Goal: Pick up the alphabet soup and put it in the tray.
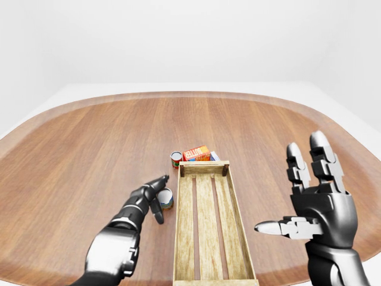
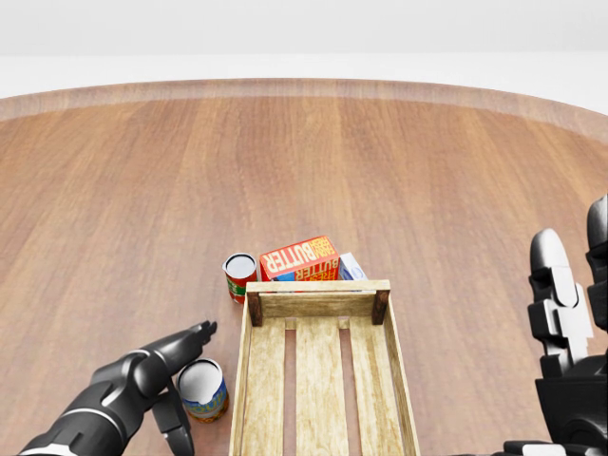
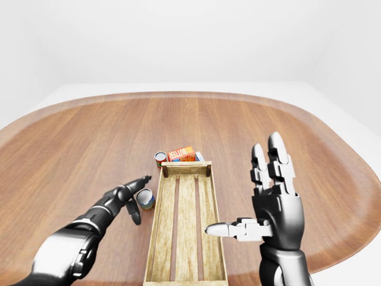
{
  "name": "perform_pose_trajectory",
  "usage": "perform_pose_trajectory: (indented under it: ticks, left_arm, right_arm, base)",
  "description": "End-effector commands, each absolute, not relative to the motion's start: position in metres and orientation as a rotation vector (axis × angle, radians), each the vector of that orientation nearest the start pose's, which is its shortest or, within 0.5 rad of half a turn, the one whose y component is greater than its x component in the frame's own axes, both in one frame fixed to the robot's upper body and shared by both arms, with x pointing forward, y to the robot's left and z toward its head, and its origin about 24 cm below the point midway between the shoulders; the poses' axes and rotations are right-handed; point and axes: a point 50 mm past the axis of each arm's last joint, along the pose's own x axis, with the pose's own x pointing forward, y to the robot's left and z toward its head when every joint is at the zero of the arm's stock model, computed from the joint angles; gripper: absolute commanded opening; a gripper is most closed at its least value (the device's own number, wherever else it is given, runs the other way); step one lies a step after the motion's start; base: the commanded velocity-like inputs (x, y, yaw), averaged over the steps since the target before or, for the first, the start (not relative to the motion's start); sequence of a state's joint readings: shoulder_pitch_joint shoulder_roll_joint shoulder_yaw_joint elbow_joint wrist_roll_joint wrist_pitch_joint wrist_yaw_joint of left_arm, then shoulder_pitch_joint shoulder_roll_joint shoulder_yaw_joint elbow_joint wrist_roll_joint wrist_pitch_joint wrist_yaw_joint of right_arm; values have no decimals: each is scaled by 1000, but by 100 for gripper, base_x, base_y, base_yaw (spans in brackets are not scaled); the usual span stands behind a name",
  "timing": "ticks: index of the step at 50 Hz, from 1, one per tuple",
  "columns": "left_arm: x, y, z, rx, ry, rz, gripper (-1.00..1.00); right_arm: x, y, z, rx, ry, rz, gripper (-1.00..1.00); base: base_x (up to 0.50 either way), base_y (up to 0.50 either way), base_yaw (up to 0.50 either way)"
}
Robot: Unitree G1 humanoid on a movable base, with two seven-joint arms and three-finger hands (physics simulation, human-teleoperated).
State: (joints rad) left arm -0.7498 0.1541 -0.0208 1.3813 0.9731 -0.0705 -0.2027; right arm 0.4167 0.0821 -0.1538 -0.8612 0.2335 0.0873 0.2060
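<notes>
A small can with a blue, green and orange label (image 2: 203, 390) stands on the wooden table just left of the wooden tray (image 2: 318, 306). My left hand (image 2: 187, 382) is open at the can, one finger stretched past its upper left and the thumb (image 2: 177, 427) down its left side; I cannot tell if they touch it. A second can, red and green (image 2: 238, 275), stands at the tray's upper left corner. My right hand (image 1: 292, 185) is open and empty, raised upright to the right of the tray. The tray holds nothing.
A red and orange butter box (image 2: 299, 258) and a blue-white box (image 2: 350, 266) lie against the tray's top end. The round wooden table (image 2: 427, 190) spreads wide around them, with its rim at the top of the views.
</notes>
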Motion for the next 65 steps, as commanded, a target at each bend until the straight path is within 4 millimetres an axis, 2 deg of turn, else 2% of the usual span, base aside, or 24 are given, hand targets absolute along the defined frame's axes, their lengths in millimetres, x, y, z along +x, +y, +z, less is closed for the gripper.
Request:
perform_pose_trajectory:
  ticks: [1,11,12,13,14,15,16,37,45,59,65]
  left_arm:
    - [325,160,-39,1093,655,-566,100]
    - [322,161,-42,1094,671,-566,100]
    - [322,161,-42,1098,670,-561,73]
    - [322,162,-42,1092,673,-558,-23]
    - [322,162,-42,1093,672,-554,-46]
    - [322,162,-42,1093,677,-557,-29]
    - [322,162,-43,1093,677,-558,-100]
    - [317,162,-48,1116,688,-580,-100]
    - [320,164,-44,1142,655,-561,-100]
    - [351,205,2,1090,546,-341,-100]
    - [353,215,9,1079,536,-299,-100]
  right_arm:
    - [151,-182,147,124,-400,-15,100]
    - [151,-184,146,123,-393,-19,100]
    - [151,-184,145,123,-392,-20,100]
    - [151,-184,145,123,-391,-20,100]
    - [151,-184,145,123,-390,-20,100]
    - [151,-183,145,123,-390,-20,100]
    - [151,-183,145,123,-390,-20,100]
    - [150,-185,142,125,-375,-23,100]
    - [150,-184,143,125,-380,-19,100]
    - [151,-181,143,130,-376,-5,100]
    - [150,-181,143,132,-375,-3,100]
  base:
    - [0,0,0]
    - [0,0,0]
    - [0,0,0]
    - [0,0,0]
    - [0,0,0]
    - [0,0,0]
    - [0,0,0]
    - [0,0,0]
    - [0,0,0]
    - [0,0,0]
    - [0,0,0]
